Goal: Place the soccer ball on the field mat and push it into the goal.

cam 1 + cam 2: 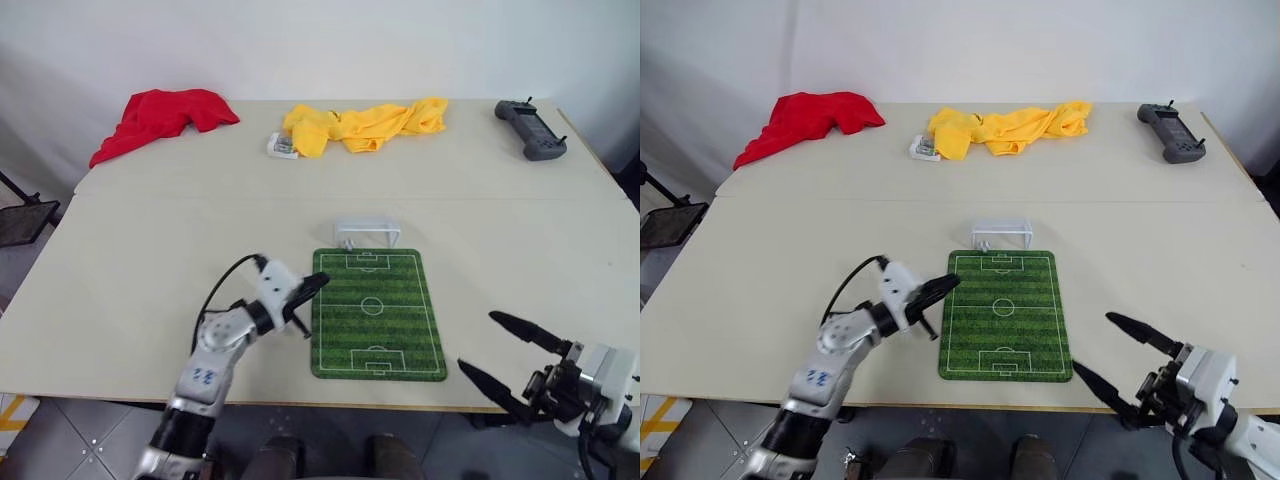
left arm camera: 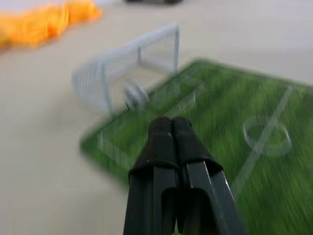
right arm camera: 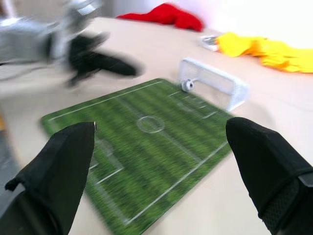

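The soccer ball (image 3: 187, 85) sits at the mouth of the goal (image 1: 367, 233), by its left post, at the far end of the field mat (image 1: 376, 312). The left claw (image 1: 311, 285), pinched shut and empty, hovers over the mat's left edge; the right claw (image 1: 503, 354) is spread wide and empty off the mat's near right corner. A last nudge should run straight goalward, gentle enough not to shift the light frame. The worktop (image 1: 150, 260) is pale and smooth before a white wall.
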Robot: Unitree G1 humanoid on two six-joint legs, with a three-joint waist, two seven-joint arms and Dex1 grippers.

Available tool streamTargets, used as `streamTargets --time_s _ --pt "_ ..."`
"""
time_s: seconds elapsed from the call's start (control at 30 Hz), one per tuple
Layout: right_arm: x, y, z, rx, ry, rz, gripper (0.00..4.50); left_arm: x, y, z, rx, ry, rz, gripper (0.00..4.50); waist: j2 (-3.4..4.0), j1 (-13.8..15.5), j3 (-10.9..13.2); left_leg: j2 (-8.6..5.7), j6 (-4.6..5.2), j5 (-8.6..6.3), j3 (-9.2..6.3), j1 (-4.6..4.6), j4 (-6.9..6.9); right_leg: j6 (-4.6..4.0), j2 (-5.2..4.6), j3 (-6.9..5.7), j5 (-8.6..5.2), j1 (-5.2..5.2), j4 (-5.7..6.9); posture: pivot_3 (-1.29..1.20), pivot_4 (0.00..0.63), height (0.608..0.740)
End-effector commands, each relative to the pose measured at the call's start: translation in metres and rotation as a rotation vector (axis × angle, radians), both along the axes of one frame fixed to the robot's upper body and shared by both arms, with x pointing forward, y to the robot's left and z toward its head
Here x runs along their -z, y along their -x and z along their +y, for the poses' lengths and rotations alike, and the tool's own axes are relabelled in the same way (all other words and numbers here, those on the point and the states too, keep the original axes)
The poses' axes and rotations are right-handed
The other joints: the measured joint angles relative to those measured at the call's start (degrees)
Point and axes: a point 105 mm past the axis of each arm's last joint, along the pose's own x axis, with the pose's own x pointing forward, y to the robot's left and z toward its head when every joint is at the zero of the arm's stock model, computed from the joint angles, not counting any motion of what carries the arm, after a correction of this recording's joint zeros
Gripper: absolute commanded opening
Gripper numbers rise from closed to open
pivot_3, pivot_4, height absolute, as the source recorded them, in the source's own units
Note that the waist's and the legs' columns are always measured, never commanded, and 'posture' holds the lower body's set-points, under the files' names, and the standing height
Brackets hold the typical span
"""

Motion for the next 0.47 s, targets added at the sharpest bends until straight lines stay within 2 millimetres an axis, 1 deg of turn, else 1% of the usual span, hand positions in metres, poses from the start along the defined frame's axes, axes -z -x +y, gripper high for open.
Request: streamTargets --time_s 0.03,0.13,0.2,0.3,0.37,0.43,0.47 --pt "-0.009 -0.009 -0.012 0.097 -0.047 -0.067 4.50 -0.024 0.013 0.028 0.005 0.046 -0.077 0.02 0.01 -0.2 0.0 0.00 -0.01 0.01 0.00 0.00 0.01 -0.01 -0.01 0.01 0.00 0.01 0.01 0.00 0.150 0.740" --pt "-0.006 -0.015 -0.015 0.127 -0.074 -0.064 4.50 -0.024 0.018 0.056 -0.045 0.044 -0.083 0.02 0.02 -0.3 0.0 -0.01 -0.03 0.03 -0.01 0.03 -0.01 -0.03 -0.02 0.00 -0.02 0.04 0.00 0.00 0.150 0.740" --pt "-0.004 -0.020 -0.019 0.155 -0.100 -0.059 4.50 -0.025 0.017 0.072 -0.092 0.044 -0.086 0.02 0.02 -0.3 0.0 -0.03 -0.02 0.03 -0.02 0.03 -0.02 -0.04 -0.03 -0.01 -0.02 0.05 -0.01 0.00 0.150 0.740" --pt "-0.003 -0.024 -0.019 0.142 -0.095 -0.062 4.50 -0.032 0.010 0.094 -0.190 0.066 -0.092 0.02 0.02 -0.6 0.0 -0.03 -0.02 0.03 -0.02 0.03 -0.02 -0.03 -0.03 -0.01 -0.02 0.05 -0.01 0.00 0.150 0.740" --pt "-0.002 -0.027 -0.020 0.132 -0.085 -0.063 4.50 -0.040 0.006 0.104 -0.265 0.107 -0.096 0.02 0.02 -0.7 0.0 -0.02 -0.02 0.03 -0.02 0.04 -0.03 -0.03 -0.01 -0.01 -0.02 0.03 0.01 0.00 0.150 0.740" --pt "-0.001 -0.030 -0.021 0.122 -0.069 -0.065 4.50 -0.039 0.003 0.109 -0.315 0.105 -0.060 0.02 0.02 -0.8 0.0 -0.01 -0.02 0.03 -0.02 0.05 -0.03 -0.03 0.00 -0.01 -0.02 0.03 0.03 0.00 0.150 0.740" --pt "0.000 -0.031 -0.022 0.114 -0.056 -0.065 4.50 -0.041 0.006 0.111 -0.319 0.088 -0.072 0.02 0.02 -0.8 0.0 -0.02 -0.02 0.03 -0.02 0.05 -0.04 -0.03 0.00 0.00 -0.02 0.02 0.03 0.00 0.150 0.740"
